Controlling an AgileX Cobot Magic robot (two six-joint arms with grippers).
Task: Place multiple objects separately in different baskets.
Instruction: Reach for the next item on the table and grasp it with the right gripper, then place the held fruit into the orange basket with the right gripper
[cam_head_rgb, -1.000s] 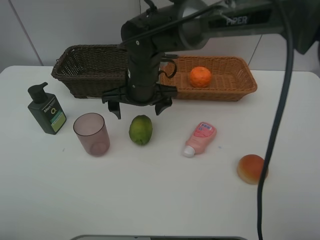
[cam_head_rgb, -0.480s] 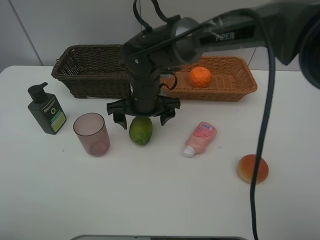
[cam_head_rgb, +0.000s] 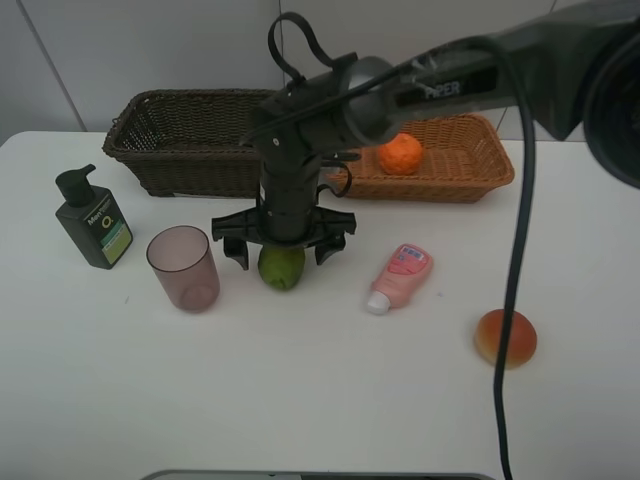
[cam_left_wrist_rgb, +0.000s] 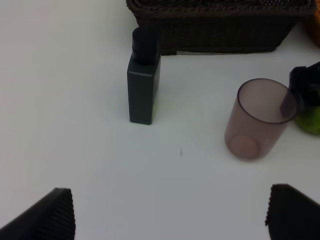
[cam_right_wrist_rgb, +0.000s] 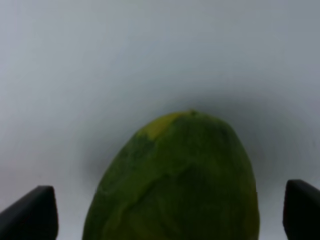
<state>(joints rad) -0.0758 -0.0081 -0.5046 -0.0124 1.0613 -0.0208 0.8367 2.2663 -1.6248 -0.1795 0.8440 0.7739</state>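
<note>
Over the last second the right gripper (cam_head_rgb: 282, 250) came down from in front of the dark basket (cam_head_rgb: 170, 165) and forward onto the lime (cam_head_rgb: 281, 272). Its jaws stood spread wide, one finger on either side of the fruit, and had not closed. The wrist view confirmed the lime sat centred between the fingertips. The lime had not moved and lay on the table (cam_head_rgb: 300, 400) between the cup (cam_head_rgb: 183, 268) and the tube (cam_head_rgb: 400, 275).

Judgement: the approach looked finished, with closing and lifting the next step.

The orange (cam_head_rgb: 400, 154) already lay in the tan basket (cam_head_rgb: 480, 180), so the lime likely belonged there too. The bottle (cam_head_rgb: 93, 220) and the red fruit (cam_head_rgb: 505, 337) were untouched on the table. The left gripper (cam_left_wrist_rgb: 170, 212) hung released and empty, facing the bottle and cup.
</note>
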